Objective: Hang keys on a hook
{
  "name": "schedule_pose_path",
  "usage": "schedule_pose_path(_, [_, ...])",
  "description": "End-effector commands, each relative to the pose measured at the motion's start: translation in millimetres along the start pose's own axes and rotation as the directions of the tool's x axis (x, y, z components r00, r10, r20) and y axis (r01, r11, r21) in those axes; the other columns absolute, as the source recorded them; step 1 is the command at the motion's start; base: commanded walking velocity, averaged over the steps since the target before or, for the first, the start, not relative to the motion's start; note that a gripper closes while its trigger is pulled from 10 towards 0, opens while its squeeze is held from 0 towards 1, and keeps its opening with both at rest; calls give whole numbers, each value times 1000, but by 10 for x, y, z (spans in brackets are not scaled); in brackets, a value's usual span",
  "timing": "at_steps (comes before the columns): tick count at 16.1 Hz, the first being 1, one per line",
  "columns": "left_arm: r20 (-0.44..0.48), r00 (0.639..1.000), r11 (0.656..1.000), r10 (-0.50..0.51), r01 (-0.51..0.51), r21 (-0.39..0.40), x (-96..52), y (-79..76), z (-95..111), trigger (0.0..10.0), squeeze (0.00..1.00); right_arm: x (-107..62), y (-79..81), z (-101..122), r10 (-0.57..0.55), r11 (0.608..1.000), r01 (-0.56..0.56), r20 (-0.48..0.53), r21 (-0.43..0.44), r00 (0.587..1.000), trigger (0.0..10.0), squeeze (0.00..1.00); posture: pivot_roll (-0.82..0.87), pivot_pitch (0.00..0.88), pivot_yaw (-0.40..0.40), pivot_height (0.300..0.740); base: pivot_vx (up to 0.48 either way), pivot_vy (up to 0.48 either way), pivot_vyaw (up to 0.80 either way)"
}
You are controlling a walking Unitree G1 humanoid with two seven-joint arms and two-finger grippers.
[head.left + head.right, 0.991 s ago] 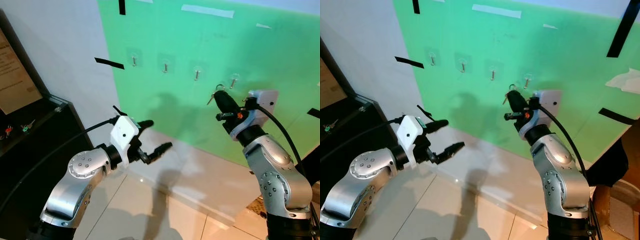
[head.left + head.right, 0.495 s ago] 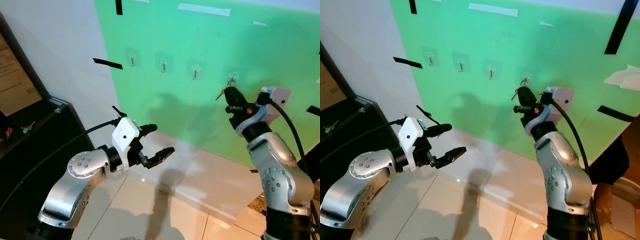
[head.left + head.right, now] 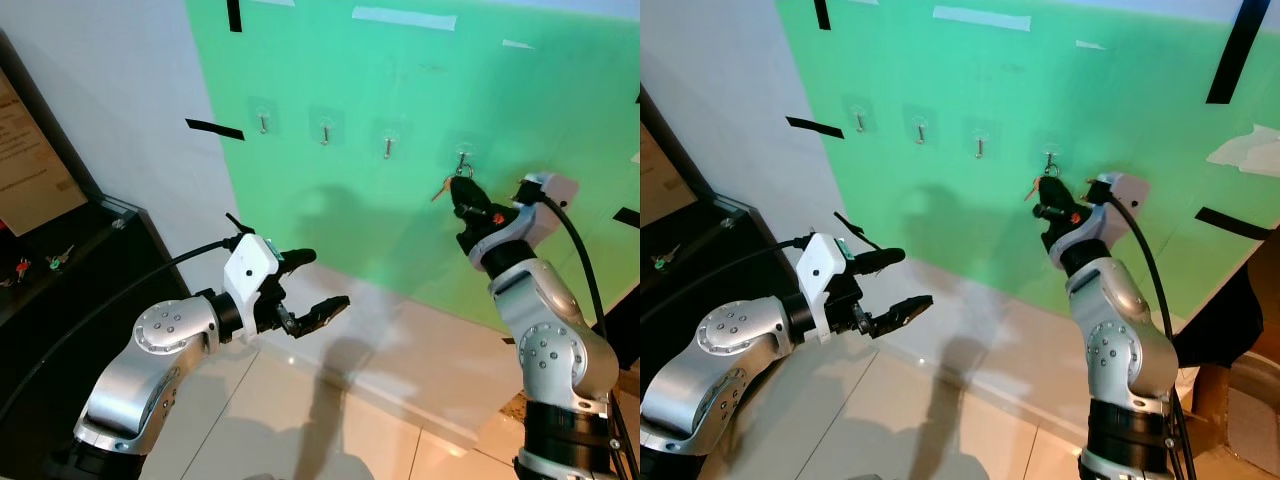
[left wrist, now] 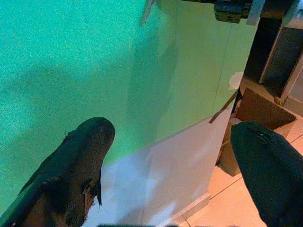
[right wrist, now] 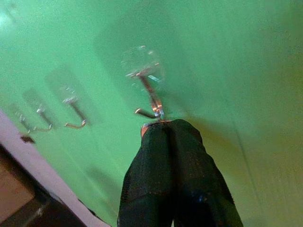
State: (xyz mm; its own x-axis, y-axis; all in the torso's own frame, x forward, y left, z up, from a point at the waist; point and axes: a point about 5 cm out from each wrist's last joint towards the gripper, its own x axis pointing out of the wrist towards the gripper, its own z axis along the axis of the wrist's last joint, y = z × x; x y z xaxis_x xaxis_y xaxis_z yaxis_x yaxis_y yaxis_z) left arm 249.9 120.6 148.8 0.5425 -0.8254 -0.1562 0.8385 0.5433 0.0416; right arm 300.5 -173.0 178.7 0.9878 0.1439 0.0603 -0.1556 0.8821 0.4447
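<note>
Right gripper [image 3: 458, 186] presses small metal keys [image 3: 443, 185] up to the rightmost silver wall hook [image 3: 463, 159] on the green board [image 3: 420, 120].
Its black fingers pinch the key ring closed; the left gripper [image 3: 320, 285] hangs spread wide, holding nothing.

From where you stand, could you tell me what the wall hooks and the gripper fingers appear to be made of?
The hooks look like thin bright metal set on clear, probably plastic, adhesive pads; they glint silver. The right gripper, shut on the keys at the rightmost hook, has fingers that look like matte black rubber or plastic.
</note>
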Motion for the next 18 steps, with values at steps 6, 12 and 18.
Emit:
schedule_pose_path(6, [-1, 1000, 1000, -16, 16, 16, 11, 4, 50, 10000, 0, 42, -55, -99, -26, 998, 32, -93, 62, 995, 10000, 0, -43, 0, 61, 740, 0, 0, 0])
schedule_pose_path(12, [0, 1000, 1000, -19, 19, 20, 15, 11, 58, 10000, 0, 30, -70, -165, -34, 998, 39, -127, 42, 991, 10000, 0, -43, 0, 65, 740, 0, 0, 0])
schedule_pose_path(18, [69, 997, 999, -37, 38, -9, 61, -21, 151, 10000, 0, 18, -110, -138, -69, 996, 64, -74, -63, 995, 10000, 1000, -48, 0, 73, 740, 0, 0, 0])
